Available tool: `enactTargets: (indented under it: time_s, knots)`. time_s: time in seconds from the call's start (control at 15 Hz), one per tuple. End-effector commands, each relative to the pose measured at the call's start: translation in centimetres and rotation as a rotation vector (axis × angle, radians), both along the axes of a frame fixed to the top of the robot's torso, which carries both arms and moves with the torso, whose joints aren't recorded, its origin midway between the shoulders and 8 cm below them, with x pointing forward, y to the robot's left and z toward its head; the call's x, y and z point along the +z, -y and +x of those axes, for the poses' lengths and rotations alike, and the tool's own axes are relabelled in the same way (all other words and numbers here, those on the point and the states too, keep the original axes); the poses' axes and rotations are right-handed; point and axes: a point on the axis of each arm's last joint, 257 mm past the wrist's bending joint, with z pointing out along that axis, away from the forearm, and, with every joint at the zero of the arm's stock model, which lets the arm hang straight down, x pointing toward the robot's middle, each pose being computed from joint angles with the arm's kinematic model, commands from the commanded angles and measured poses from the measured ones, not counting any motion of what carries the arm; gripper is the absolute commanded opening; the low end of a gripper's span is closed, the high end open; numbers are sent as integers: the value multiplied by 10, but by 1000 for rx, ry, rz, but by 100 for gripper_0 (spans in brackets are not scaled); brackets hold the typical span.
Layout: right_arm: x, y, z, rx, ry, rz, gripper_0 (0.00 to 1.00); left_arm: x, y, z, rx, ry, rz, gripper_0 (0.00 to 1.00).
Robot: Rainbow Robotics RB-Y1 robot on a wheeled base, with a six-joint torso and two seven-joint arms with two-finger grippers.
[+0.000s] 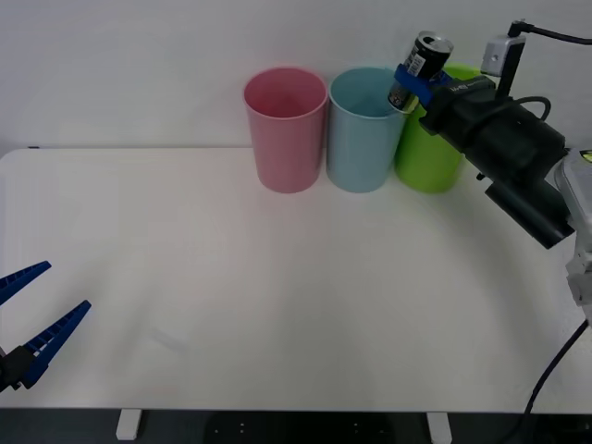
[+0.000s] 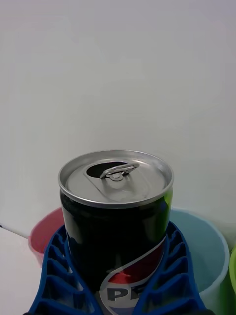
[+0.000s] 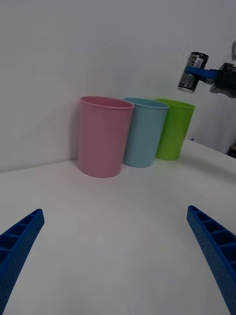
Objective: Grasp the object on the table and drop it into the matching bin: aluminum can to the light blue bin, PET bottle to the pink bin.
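Blue fingers of the left gripper (image 1: 28, 326) sit apart and idle, lower left of the front view, well above the table (image 1: 277, 305). Right gripper (image 1: 418, 83), upper right, has its fingers clamped on the can (image 1: 421, 69), tilted, above the far right rim of the light blue bin (image 1: 363, 129). Grasp and lift look done; release is left. Pink bin (image 1: 285, 129) and green bin (image 1: 430, 153) touch or nearly touch either side, so little margin; open room above.

The can (image 2: 115, 221) runs off the wrist picture's lower edge — its label half covered by the blue fingers (image 2: 56, 275) — and hides part of the light blue bin (image 1: 363, 129).
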Motion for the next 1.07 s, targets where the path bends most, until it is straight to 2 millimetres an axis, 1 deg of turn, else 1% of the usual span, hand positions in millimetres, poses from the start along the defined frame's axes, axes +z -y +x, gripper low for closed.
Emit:
enactTargets:
  time_s: [0.07, 0.33, 0.47, 0.67, 0.73, 0.8, 1.07]
  knots:
    - [1, -11, 29, -9, -29, 3, 0, 0, 0, 0, 0, 0, 0, 100]
    - [6, -23, 65, -60, -55, 12, 0, 0, 0, 0, 0, 0, 0, 100]
    - [5, -27, 83, -95, -76, 19, 0, 0, 0, 0, 0, 0, 0, 100]
    - [4, -33, 103, -151, -100, 26, 0, 0, 0, 0, 0, 0, 0, 100]
    - [3, -36, 108, -170, -108, 30, 0, 0, 0, 0, 0, 0, 0, 100]
    - [4, -35, 112, -190, -107, 32, 0, 0, 0, 0, 0, 0, 0, 100]
    - [5, -39, 114, -198, -106, 27, 0, 0, 0, 0, 0, 0, 0, 100]
